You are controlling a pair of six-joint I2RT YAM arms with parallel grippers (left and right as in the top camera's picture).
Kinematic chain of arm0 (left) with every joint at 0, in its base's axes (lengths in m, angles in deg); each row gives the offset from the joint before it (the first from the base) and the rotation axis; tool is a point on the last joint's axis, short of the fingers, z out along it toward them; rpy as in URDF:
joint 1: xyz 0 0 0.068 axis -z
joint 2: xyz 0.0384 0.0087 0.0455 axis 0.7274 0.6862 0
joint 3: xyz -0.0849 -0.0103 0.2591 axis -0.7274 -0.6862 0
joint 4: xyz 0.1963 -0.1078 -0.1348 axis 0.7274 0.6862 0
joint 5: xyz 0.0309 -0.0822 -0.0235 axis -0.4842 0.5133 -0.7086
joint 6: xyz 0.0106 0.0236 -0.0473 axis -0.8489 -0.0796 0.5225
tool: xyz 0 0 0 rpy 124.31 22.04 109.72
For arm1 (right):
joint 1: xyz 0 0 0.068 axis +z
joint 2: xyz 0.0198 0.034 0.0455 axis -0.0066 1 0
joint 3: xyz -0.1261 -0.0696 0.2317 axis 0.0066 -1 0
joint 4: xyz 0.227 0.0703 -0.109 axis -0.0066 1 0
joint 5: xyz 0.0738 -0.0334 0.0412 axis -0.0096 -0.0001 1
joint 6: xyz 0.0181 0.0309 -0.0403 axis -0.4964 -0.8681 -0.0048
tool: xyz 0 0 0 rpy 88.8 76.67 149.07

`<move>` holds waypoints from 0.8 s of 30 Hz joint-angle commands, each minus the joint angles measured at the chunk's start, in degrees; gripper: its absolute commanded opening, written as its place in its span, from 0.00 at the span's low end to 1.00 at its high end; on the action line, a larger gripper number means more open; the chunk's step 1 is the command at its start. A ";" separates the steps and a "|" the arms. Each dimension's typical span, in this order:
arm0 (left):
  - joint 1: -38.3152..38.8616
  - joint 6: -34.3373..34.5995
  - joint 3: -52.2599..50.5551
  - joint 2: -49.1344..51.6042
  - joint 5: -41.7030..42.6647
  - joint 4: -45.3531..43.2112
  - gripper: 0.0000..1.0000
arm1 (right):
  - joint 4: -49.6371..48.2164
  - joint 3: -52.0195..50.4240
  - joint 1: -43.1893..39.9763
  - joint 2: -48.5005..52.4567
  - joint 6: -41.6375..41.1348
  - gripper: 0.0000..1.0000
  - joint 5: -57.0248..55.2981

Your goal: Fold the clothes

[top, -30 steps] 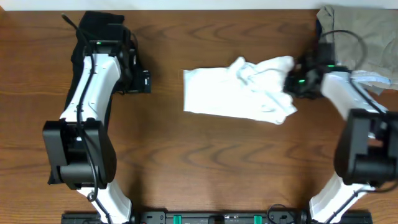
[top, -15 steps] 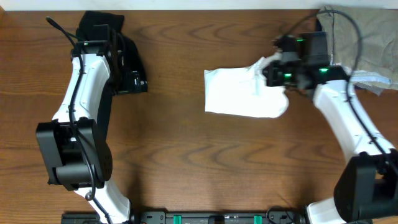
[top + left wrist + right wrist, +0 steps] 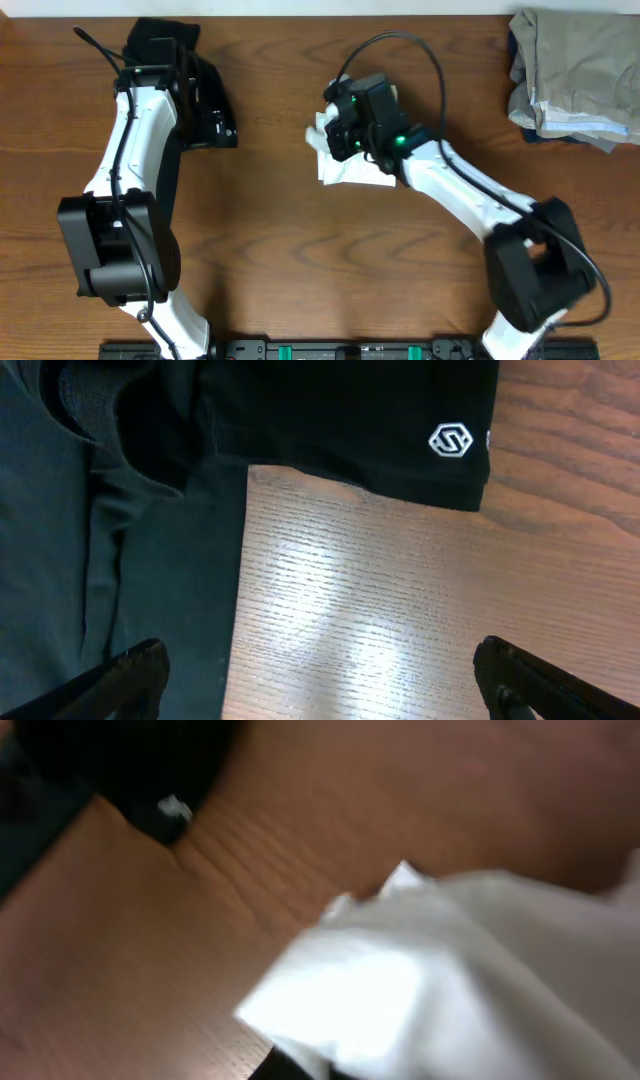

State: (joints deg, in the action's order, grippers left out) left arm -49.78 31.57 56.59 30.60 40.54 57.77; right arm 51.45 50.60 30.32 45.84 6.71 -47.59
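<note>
The white shirt (image 3: 352, 170) lies bunched near the table's middle, and part of it is hidden under my right arm. My right gripper (image 3: 332, 135) is shut on its left edge. In the blurred right wrist view the white shirt (image 3: 450, 980) fills the lower right, with the black garment (image 3: 120, 760) at the top left. That black garment (image 3: 205, 85) lies at the back left, under my left arm. My left gripper (image 3: 320, 690) hovers open over its edge and bare wood. Its fingertips (image 3: 130, 675) stand wide apart below the white logo (image 3: 449, 440).
A heap of grey-green clothes (image 3: 575, 70) sits in the back right corner. The wooden table (image 3: 300, 270) shows bare wood in front of both arms. The arm bases stand at the front edge.
My right arm has swept left across the table and brought the white shirt's right end over to the left, so the shirt is bunched smaller. The left arm shifted slightly at first, then held still.
</note>
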 commanded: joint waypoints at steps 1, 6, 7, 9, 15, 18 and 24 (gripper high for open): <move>-0.09 -0.13 0.04 -0.20 0.22 0.11 0.98 | -1.16 0.37 -0.07 2.36 -0.55 0.01 -1.57; -0.09 -0.15 0.04 -0.22 2.38 -0.35 0.98 | -4.98 0.37 -0.76 2.75 0.66 0.74 -1.77; -0.09 -0.13 0.04 -0.20 2.78 -0.57 0.98 | -6.12 0.39 -0.83 2.75 1.36 0.93 -1.75; -0.04 -0.13 0.02 -0.20 2.75 -0.94 0.98 | -7.08 1.25 -0.85 2.75 2.05 0.99 -1.70; -0.04 -0.13 0.00 -0.20 2.73 -1.18 0.98 | 1.44 9.92 -1.44 1.75 2.03 0.99 -1.36; -0.04 -0.13 0.00 -0.20 2.73 -1.40 0.98 | 5.44 13.92 -2.58 1.66 2.10 0.99 -1.86; -0.04 -0.13 0.00 -0.20 2.73 -1.81 0.98 | 5.07 14.23 -3.98 2.71 2.58 0.99 -6.10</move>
State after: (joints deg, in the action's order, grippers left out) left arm -49.78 31.57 56.59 30.60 43.16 56.16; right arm 56.11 64.26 27.02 48.45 8.42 -50.63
